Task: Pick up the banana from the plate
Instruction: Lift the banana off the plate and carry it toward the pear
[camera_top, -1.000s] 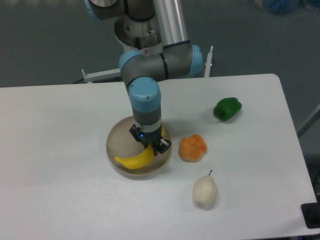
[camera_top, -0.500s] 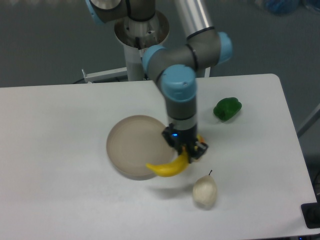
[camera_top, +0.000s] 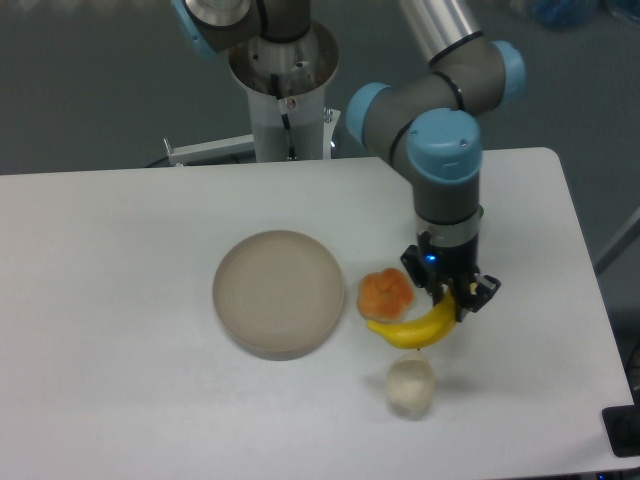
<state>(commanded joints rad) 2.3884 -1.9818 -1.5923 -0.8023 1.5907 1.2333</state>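
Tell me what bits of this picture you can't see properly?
- The green pepper: not seen in the camera view; the robot arm may cover it.
- Right end of the banana: hidden behind the gripper.
- Top of the pear: covered by the banana.
- The gripper's fingertips: too small and dark to make out.
- The plate shows whole, with nothing on it.

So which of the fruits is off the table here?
The banana: it is clamped in the gripper and hangs in the air. The orange fruit and pale pear lie on the table.
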